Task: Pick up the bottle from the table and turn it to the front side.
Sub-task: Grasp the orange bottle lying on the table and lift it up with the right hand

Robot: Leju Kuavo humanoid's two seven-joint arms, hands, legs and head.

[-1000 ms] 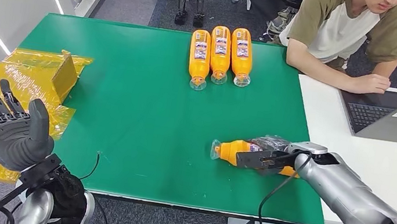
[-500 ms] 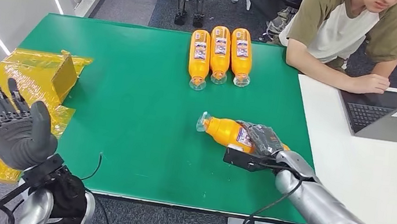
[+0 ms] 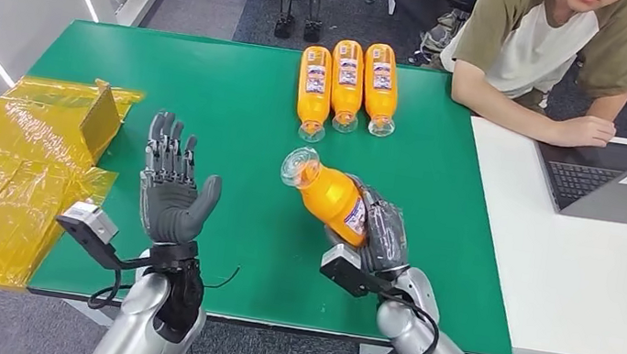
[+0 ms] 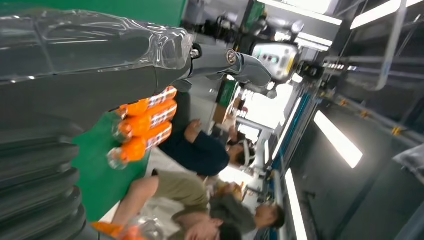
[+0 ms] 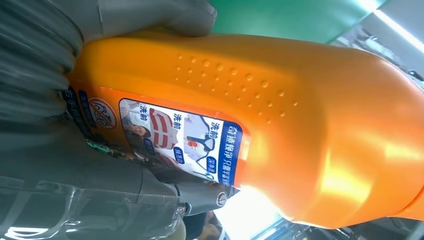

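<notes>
The right hand grips the bottle by its lower body, lifted above the near-centre of the green table, cap tilted far-left. The left hand hangs open-fingered and empty. It's smooth orange plastic, probably stiff but slippery; the dimpled flank looks the safest hold.

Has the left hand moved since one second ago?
Yes. The left hand moved right from over the yellow plastic sheet to over the green mat.
</notes>
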